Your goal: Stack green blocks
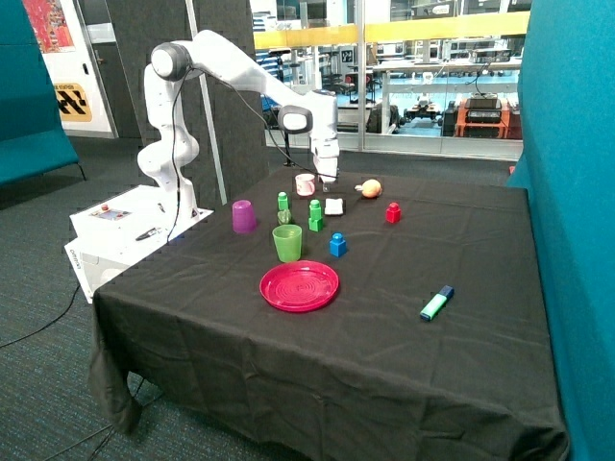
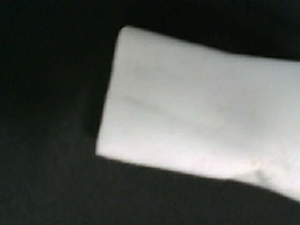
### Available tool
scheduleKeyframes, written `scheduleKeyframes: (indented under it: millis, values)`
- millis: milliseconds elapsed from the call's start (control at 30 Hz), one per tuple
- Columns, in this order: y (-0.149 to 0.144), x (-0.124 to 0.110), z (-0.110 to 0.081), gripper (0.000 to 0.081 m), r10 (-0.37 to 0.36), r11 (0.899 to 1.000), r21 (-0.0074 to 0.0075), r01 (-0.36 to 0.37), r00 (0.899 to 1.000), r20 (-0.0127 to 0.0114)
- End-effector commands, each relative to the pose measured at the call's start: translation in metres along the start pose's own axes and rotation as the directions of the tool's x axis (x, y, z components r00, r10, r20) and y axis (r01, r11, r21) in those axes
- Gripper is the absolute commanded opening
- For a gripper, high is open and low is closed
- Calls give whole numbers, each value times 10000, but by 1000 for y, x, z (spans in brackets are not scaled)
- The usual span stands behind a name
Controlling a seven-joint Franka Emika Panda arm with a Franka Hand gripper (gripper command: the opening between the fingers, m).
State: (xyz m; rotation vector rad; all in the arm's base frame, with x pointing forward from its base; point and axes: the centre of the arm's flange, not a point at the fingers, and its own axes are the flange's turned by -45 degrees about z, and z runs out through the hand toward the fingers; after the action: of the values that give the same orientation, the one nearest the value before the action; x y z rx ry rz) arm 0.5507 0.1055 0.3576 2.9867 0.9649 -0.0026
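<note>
Green blocks stand in the middle of the black table. One green block (image 1: pixel 282 202) stands alone behind the green cup. A taller green piece (image 1: pixel 315 215), which looks like two green blocks one on the other, stands beside it. My gripper (image 1: pixel 328 179) hangs low over the far side of the table, between a pink cup (image 1: pixel 305 183) and a white flat object (image 1: pixel 334 206), well behind the green blocks and holding none of them. In the wrist view the white object (image 2: pixel 197 117) fills a large part of the picture on the black cloth.
A purple cup (image 1: pixel 244 216), a translucent green cup (image 1: pixel 287 243), a blue block (image 1: pixel 337 245), a red block (image 1: pixel 393 212) and an orange fruit-like thing (image 1: pixel 370 188) surround the blocks. A red plate (image 1: pixel 299 286) and a marker (image 1: pixel 436 303) lie nearer the front edge.
</note>
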Motion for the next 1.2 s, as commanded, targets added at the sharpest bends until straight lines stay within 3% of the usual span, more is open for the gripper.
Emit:
scheduleKeyframes:
  millis: [0, 167, 533, 900, 933, 967, 1067, 1167]
  values:
    - [-19, -16, 6, 486, -320, 9995, 21, 320, 9995, -26]
    - [-18, -27, 8, 492, -213, 9998, 22, 213, 9998, -25]
    - [-18, -49, 7, 399, -241, 9997, 22, 241, 9997, -25]
    - [-34, -65, 6, 176, -571, 9984, 21, 571, 9984, -26]
    - [-35, -66, 6, 352, -592, 9982, 21, 592, 9982, -26]
    - [-36, -68, 5, 440, -617, 9981, 21, 617, 9981, -26]
    - [-38, -72, 4, 511, -618, 9981, 21, 618, 9981, -26]
    - [-39, -78, 3, 509, -614, 9981, 21, 614, 9981, -26]
